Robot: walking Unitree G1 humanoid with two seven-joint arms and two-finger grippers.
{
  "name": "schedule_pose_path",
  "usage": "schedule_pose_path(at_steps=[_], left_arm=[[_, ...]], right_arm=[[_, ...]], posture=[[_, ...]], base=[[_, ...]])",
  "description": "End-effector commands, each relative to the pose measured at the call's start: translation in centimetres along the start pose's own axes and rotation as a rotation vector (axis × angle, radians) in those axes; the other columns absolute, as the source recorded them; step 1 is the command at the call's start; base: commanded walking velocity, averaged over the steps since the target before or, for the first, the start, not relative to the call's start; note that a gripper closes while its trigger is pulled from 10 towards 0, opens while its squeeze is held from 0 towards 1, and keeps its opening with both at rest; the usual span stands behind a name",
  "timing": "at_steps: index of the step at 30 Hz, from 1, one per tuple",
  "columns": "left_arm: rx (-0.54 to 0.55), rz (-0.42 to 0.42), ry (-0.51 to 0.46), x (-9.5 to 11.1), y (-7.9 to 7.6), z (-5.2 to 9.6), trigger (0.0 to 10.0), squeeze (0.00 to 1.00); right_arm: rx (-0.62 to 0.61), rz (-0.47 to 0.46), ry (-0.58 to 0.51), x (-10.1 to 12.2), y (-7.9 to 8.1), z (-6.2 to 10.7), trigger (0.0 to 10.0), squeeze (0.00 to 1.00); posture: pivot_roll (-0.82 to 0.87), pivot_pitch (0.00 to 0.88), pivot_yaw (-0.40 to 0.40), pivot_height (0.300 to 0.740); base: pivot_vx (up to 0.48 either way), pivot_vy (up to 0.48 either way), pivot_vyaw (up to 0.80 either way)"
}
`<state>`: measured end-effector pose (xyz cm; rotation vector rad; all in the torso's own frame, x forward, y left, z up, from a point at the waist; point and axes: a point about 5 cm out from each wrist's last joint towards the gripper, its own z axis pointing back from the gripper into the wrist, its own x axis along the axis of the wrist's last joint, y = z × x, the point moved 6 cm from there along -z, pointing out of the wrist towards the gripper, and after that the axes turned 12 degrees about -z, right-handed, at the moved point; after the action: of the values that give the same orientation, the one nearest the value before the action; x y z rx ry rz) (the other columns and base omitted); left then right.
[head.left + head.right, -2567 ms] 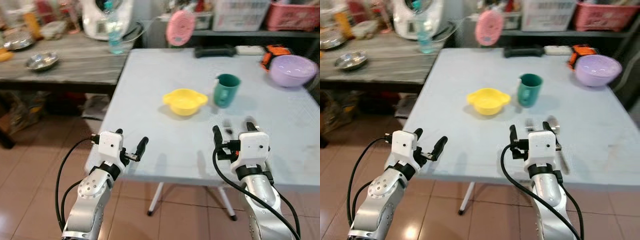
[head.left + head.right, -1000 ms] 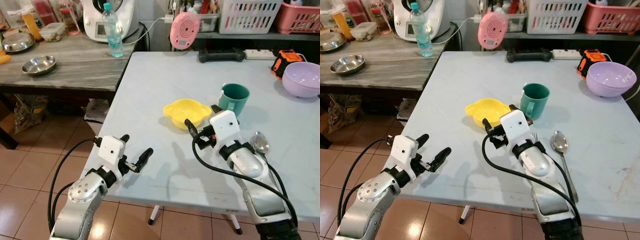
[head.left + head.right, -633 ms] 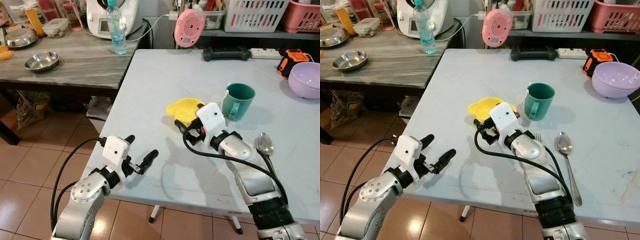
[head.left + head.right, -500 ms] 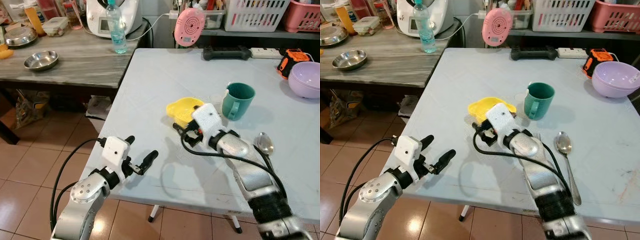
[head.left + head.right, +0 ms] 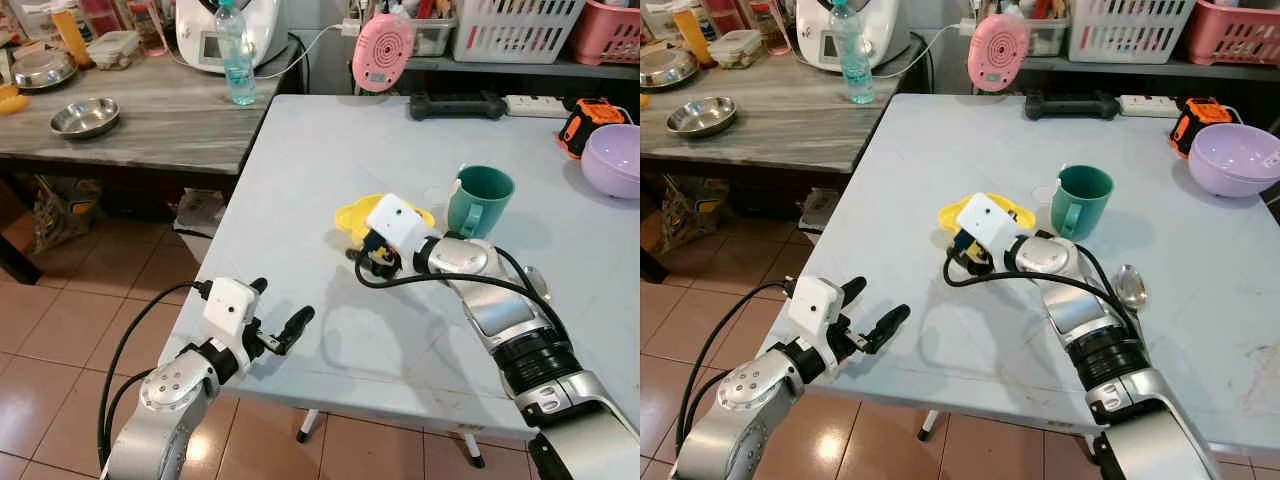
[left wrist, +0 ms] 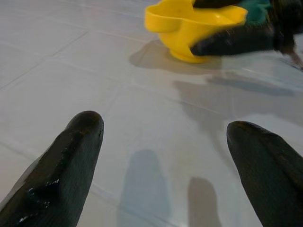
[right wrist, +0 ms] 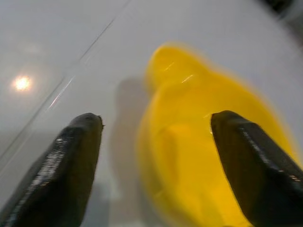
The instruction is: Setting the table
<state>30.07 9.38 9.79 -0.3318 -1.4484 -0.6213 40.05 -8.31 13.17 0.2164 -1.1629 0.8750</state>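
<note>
A pale grey counter [image 5: 300, 150] fills the middle of the frame above a brown tiled floor [image 5: 60, 300]; a darker wooden counter [image 5: 150, 120] at upper left carries two steel bowls [image 5: 84, 116], one water bottle [image 5: 238, 65] and a white appliance [image 5: 225, 25]. At centre sits one yellow bowl [image 5: 985, 215], apparently empty though its wrist view is blurred, with one green mug [image 5: 1080, 200] just right of it, one spoon [image 5: 1128, 285] lower right, and one lilac bowl [image 5: 1232, 158] at the right edge. The right tool [image 5: 968, 256] reaches the yellow bowl's near rim with fingers spread wide around it. The left tool [image 5: 872, 315] hovers at the counter's lower-left edge, fingers wide apart, holding nothing.
</note>
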Motion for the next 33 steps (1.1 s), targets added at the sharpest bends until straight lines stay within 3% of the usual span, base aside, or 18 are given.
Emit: schedule_pose_path(at_steps=[1, 12, 33], left_arm=[[0.021, -0.003, -0.014, 0.6, 0.4, 0.2, 10.0, 0.0], [0.037, 0.007, -0.008, 0.8, 0.6, 0.2, 10.0, 0.0], [0.005, 0.014, -0.027, 1.2, 0.5, -0.3, 10.0, 0.0]], right_arm=[[0.049, 0.016, 0.036, -0.2, 0.5, -0.1, 0.0, 0.0], [0.053, 0.006, 0.078, -1.6, 0.1, -0.2, 0.0, 0.0], [-0.043, 0.029, 0.014, -0.9, -1.7, 0.2, 0.0, 0.0]], posture=[[0.03, 0.081, 0.04, 0.74], [0.04, 0.087, 0.046, 0.74], [0.03, 0.081, 0.061, 0.74]], base=[[0.0, 0.0, 0.0], [0.0, 0.0, 0.0], [0.0, 0.0, 0.0]])
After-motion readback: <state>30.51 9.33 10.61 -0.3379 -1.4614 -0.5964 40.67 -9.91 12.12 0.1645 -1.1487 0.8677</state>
